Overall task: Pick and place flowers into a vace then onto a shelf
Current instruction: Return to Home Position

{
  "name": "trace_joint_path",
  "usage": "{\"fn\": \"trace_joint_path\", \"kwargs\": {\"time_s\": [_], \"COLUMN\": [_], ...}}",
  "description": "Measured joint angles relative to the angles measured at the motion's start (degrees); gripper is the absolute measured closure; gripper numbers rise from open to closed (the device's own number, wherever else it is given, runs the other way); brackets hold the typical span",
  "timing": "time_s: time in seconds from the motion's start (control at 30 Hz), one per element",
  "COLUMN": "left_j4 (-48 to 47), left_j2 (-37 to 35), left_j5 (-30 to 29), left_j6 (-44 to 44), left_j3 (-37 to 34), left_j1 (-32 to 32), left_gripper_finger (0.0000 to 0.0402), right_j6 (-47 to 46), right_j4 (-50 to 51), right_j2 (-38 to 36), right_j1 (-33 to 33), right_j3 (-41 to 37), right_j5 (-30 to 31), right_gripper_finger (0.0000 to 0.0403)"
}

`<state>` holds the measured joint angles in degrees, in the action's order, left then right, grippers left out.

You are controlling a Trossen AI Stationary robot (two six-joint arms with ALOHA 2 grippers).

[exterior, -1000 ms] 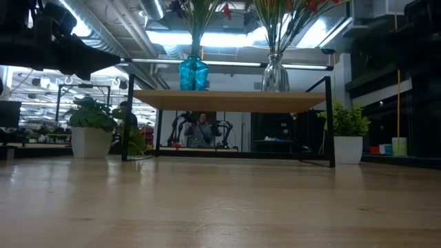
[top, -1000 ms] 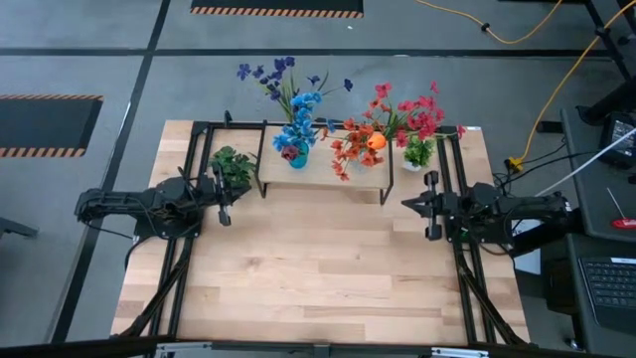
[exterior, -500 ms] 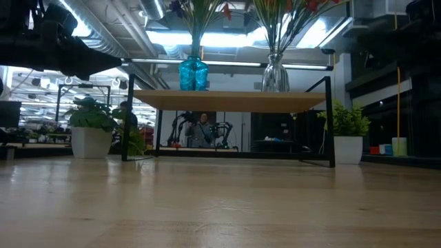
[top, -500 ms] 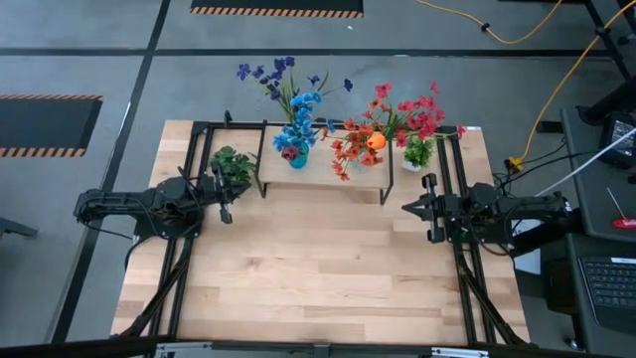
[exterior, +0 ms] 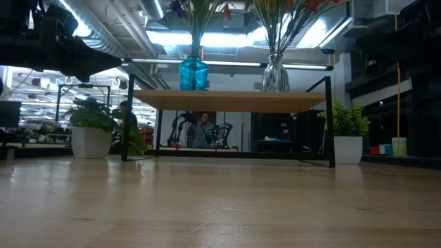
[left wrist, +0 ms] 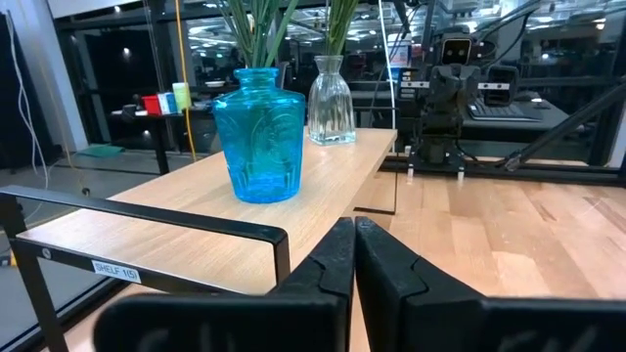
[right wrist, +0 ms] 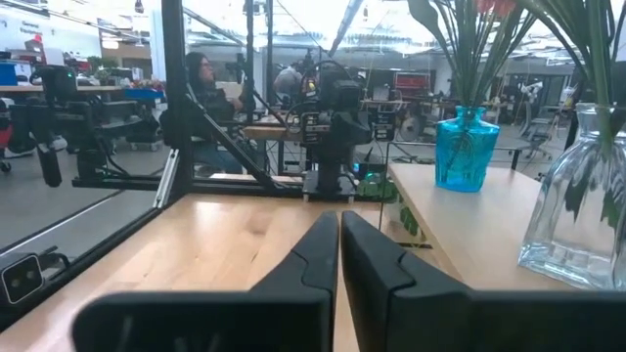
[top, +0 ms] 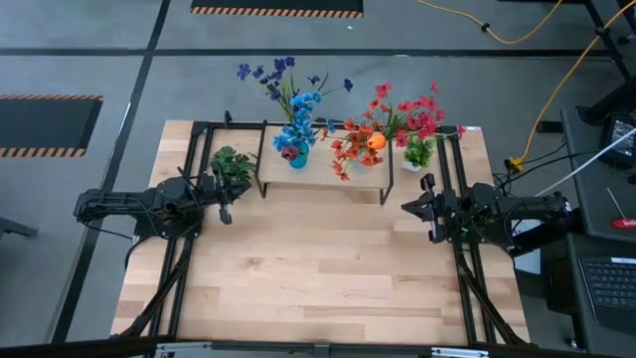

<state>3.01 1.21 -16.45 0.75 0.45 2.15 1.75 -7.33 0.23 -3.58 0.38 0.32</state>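
Note:
The flowers stand in two vases on the shelf point(top: 323, 171) at the table's far side. Blue and purple sprays point(top: 290, 97) are in a blue glass vase point(left wrist: 259, 137). Red and orange sprays point(top: 397, 117) with an orange bud point(top: 375, 141) are in a clear glass vase point(left wrist: 331, 100). Both vases rest by their bases on the plank point(exterior: 231, 100). My left gripper point(left wrist: 353, 246) is shut and empty, off the shelf's left end. My right gripper point(right wrist: 339, 240) is shut and empty, off the shelf's right end. Both hover above the table.
A leafy potted plant point(top: 231, 164) stands left of the shelf and another point(top: 418, 153) right of it, both on the table. Black frame rails point(top: 189, 159) run along the table's left and right sides. Bare tabletop point(top: 318, 259) lies between the arms and toward the near edge.

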Motion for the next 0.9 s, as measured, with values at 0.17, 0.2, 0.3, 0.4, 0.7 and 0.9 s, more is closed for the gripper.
{"fn": "trace_joint_path", "kwargs": {"time_s": [0.17, 0.2, 0.3, 0.4, 0.7, 0.9], "left_j4": [0.0, 0.0, 0.0, 0.0, 0.0, 0.0], "left_j2": [0.0, 0.0, 0.0, 0.0, 0.0, 0.0], "left_j5": [0.0, 0.0, 0.0, 0.0, 0.01, 0.03], "left_j6": [0.0, -0.02, 0.0, 0.0, 0.0, 0.0], "left_j3": [0.0, 0.0, 0.0, 0.0, 0.0, 0.0], "left_j1": [0.0, 0.0, 0.0, 0.0, 0.0, 0.0], "left_gripper_finger": [0.0397, 0.0396, 0.0394, 0.0394, 0.0396, 0.0394], "right_j6": [0.01, 0.05, -0.01, 0.1, -0.25, -2.36], "right_j4": [-0.02, -0.02, -0.04, -0.04, -0.08, -0.09], "right_j2": [0.0, 0.0, 0.0, 0.0, 0.0, -0.04], "right_j1": [-0.02, -0.02, -0.02, 0.01, -0.02, -0.81], "right_j3": [0.0, 0.0, 0.0, 0.0, 0.0, 0.0], "right_j5": [0.0, 0.0, 0.0, 0.0, 0.01, 0.02], "right_gripper_finger": [0.0383, 0.0383, 0.0383, 0.0383, 0.0383, 0.0383]}}
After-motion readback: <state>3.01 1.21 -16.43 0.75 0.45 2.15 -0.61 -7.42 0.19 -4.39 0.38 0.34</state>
